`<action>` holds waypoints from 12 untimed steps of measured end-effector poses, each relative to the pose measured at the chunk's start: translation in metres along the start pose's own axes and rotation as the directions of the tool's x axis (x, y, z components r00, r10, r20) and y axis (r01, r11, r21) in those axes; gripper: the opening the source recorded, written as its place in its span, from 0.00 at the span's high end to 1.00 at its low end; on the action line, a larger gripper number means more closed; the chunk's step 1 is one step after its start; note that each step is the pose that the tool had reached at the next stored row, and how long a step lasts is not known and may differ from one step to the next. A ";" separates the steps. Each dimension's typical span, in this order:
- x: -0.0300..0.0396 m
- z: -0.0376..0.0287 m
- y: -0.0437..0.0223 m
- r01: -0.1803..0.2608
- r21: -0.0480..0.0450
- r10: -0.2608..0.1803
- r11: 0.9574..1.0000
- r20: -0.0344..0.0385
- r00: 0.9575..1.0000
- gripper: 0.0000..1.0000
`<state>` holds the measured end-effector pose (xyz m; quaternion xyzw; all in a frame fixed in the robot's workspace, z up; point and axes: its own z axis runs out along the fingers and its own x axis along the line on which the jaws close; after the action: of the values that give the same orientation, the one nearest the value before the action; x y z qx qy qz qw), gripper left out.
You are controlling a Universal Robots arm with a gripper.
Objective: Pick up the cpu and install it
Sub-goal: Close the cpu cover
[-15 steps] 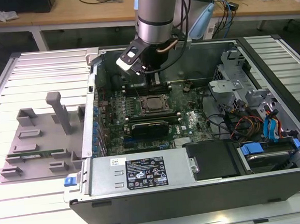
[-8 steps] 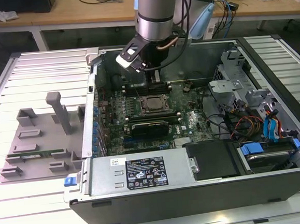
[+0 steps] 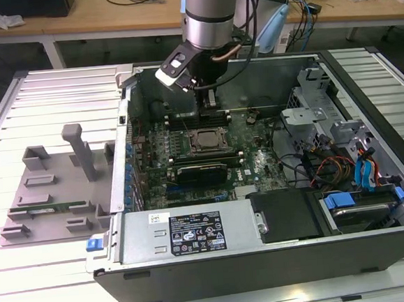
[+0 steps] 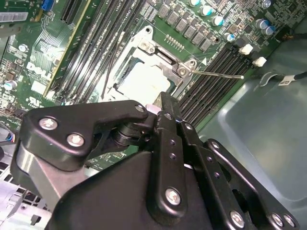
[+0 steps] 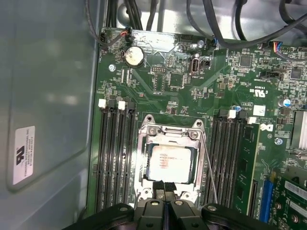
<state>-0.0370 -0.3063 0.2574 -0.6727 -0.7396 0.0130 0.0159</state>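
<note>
Near the centre of the exterior view, the cpu (image 3: 205, 141) lies flat in its metal socket frame (image 5: 170, 130) on the green motherboard (image 5: 177, 81). It is a pale silver square with faint print. The gripper (image 5: 165, 185) hangs just above its edge, jaws pressed together and empty.

exterior view, clock read about the socket (image 3: 205, 140): overhead open, save the gripper (image 3: 211, 110) hanging at 12. card (image 3: 202, 170) stands close at 6. case wall (image 3: 130, 139) bounds 9. cables (image 3: 315, 170) and drive cage (image 3: 309, 90) crowd 3. thin lever (image 5: 209, 167) lies along the socket frame in the first wrist view.
</note>
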 end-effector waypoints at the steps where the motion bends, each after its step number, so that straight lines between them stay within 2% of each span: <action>1: 0.0000 -0.0010 0.0000 0.000 0.000 0.000 1.000 0.000 1.000 0.89; 6: 0.0001 -0.0132 -0.0005 0.000 0.000 0.000 1.000 0.001 1.000 0.89; 10: 0.0001 -0.0202 -0.0008 0.000 0.000 0.000 1.000 0.001 1.000 0.89; 12: 0.0001 -0.0210 -0.0009 0.000 0.000 0.000 1.000 0.001 1.000 0.89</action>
<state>-0.0370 -0.3063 0.2785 -0.6728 -0.7396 0.0133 0.0157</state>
